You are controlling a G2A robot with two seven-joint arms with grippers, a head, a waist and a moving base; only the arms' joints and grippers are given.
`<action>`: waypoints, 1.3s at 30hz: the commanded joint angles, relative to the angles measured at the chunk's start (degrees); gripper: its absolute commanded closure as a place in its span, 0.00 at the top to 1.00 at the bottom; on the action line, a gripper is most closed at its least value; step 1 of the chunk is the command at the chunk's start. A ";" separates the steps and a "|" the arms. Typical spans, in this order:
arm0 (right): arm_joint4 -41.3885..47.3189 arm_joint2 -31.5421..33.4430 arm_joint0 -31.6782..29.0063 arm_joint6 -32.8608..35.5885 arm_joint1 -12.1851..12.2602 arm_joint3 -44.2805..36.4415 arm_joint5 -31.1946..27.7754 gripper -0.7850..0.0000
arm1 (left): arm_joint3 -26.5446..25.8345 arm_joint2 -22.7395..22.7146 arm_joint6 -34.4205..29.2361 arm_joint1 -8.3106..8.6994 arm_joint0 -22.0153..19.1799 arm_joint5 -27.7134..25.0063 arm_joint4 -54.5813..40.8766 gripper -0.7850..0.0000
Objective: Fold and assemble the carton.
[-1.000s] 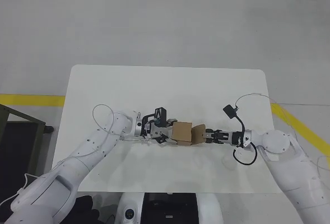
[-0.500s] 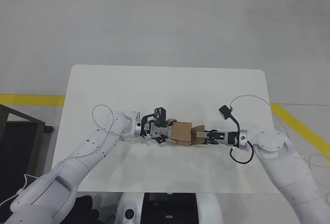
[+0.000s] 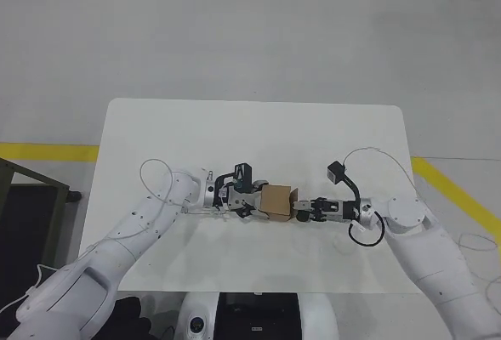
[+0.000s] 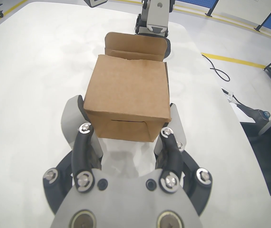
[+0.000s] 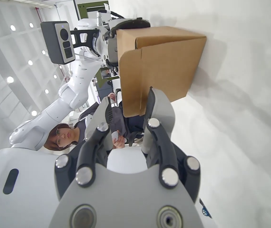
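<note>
Now your right arm has pushed in toward the carton [image 3: 276, 201]. A second ago the end flap stood swung out with the right gripper [image 3: 304, 211] a little way off; the flap is folded closer against the box and the gripper sits right at it. Your left arm and the box body have not shifted.

The carton is held a little above the white table [image 3: 148, 136], near the middle of it, directly between the two grippers. It is on its side with its length running along the line from one gripper to the other. The flap end faces your right arm, and the end with a tucked slit faces your left.

It is a small box of plain brown cardboard [image 4: 128, 88]. The flap at its far end has rounded corners and stands up past the top edge, with a folded inner tab showing just inside.

Your left gripper [image 4: 127, 111] clamps the near end, one finger against each side wall. Your right gripper [image 5: 128, 94] has its fingers spread, with the flap's free edge lying between them.
</note>
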 commanded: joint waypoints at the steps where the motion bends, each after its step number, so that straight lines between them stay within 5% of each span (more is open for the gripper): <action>1: 2.25 -0.37 0.34 0.75 -0.27 1.33 -0.56 0.38 | 0.03 -0.03 -0.07 0.01 -0.05 -0.06 0.11 0.66; 11: 4.83 -1.69 2.46 0.90 -1.21 6.71 -2.01 0.13 | -0.11 0.02 -0.20 -0.02 -0.13 -0.41 0.29 0.66; 21: 8.87 -1.94 3.05 3.07 -1.82 8.41 -3.32 0.20 | -0.22 -0.01 -0.24 -0.05 -0.42 -0.52 0.61 0.66; 28: 8.80 -2.24 3.62 2.99 -2.09 9.96 -2.69 0.00 | -0.09 -0.01 -0.10 -0.04 -0.43 -0.56 0.69 0.66; 39: 9.42 -2.64 4.18 2.52 -2.59 12.00 -1.62 0.00 | 0.11 0.03 0.07 -0.09 -0.49 -0.58 0.74 0.66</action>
